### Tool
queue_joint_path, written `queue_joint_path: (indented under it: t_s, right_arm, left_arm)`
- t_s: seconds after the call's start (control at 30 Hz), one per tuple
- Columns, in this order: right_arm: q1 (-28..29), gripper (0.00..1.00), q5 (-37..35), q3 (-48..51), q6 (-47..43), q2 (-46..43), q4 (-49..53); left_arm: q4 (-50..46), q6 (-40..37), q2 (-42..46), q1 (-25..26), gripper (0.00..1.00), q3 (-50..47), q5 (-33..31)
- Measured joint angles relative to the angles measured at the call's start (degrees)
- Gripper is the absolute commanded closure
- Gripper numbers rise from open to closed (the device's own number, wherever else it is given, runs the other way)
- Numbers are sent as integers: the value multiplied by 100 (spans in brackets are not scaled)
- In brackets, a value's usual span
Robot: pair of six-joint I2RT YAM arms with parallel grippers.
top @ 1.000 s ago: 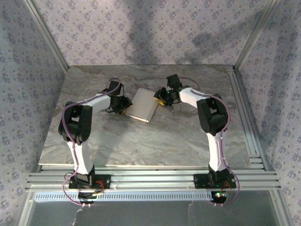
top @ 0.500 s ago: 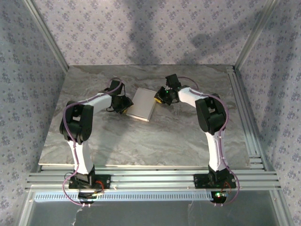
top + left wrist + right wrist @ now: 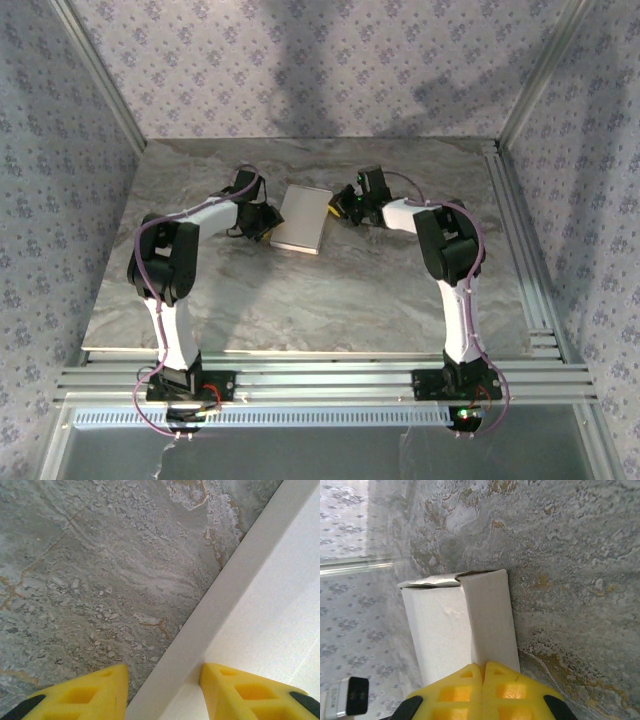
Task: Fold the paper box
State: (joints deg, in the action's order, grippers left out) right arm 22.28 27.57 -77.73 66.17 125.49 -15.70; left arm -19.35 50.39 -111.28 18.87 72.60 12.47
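The paper box (image 3: 302, 218) lies flat and white at the back middle of the marble table (image 3: 300, 300). My left gripper (image 3: 264, 226) is at its left edge. In the left wrist view that gripper (image 3: 162, 667) is open astride the box's side wall (image 3: 235, 575), one yellow finger (image 3: 95, 695) over the table and the other (image 3: 250, 690) on the box top. My right gripper (image 3: 341, 207) is at the box's right end. In the right wrist view its tips (image 3: 484, 666) are shut together against a narrow end panel (image 3: 490, 620) of the box (image 3: 437, 630).
Aluminium rails run along the table's front (image 3: 320, 380) and right side (image 3: 520, 240). Patterned walls (image 3: 60, 150) enclose the left, back and right. Bare marble lies in front of the box, between the two arms.
My right gripper's jaws have closed fully and it has shifted slightly at the box's right end. The box has turned a little and lies straighter. The left gripper has stayed put.
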Motion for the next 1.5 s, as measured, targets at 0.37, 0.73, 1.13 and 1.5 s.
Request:
queue_joint_path:
  t_s: [0.37, 0.73, 1.13, 1.5]
  right_arm:
    - [-96, 100, 382, 844, 1519, 66, -1930]
    - [-118, 100, 568, 885, 2288, 262, -2533]
    - [-146, 75, 542, 804, 975, -297, -730]
    - [61, 64, 564, 695, -450, -820, 1128]
  left_arm:
    - [22, 0, -15, 0, 56, 0, 20]
    - [20, 2, -15, 0, 56, 0, -2]
    - [11, -4, -13, 0, 56, 0, 22]
    - [68, -7, -17, 44, 56, -2, 144]
